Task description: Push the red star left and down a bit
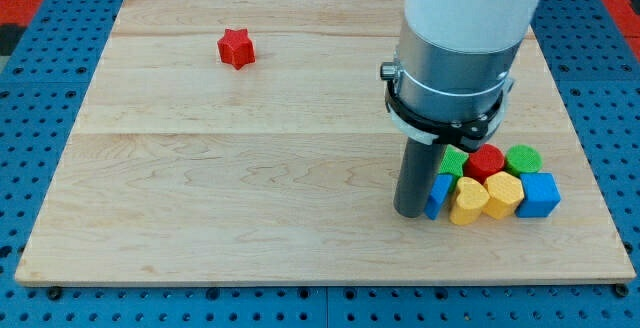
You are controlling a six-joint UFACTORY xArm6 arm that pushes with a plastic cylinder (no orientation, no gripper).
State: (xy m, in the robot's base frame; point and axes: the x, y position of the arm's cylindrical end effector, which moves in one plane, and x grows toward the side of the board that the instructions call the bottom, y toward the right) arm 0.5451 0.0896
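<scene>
The red star [237,48] lies alone on the wooden board [250,188] near the view's top left. My tip [411,212] rests on the board at the lower right, far from the star. It touches the left side of a cluster of blocks, right against a thin blue block [438,195].
The cluster at the lower right holds two yellow blocks [468,200] [503,193], a red cylinder [487,161], two green blocks [454,161] [523,159] and a blue cube [540,194]. The arm's wide grey and white body [455,58] hangs above them.
</scene>
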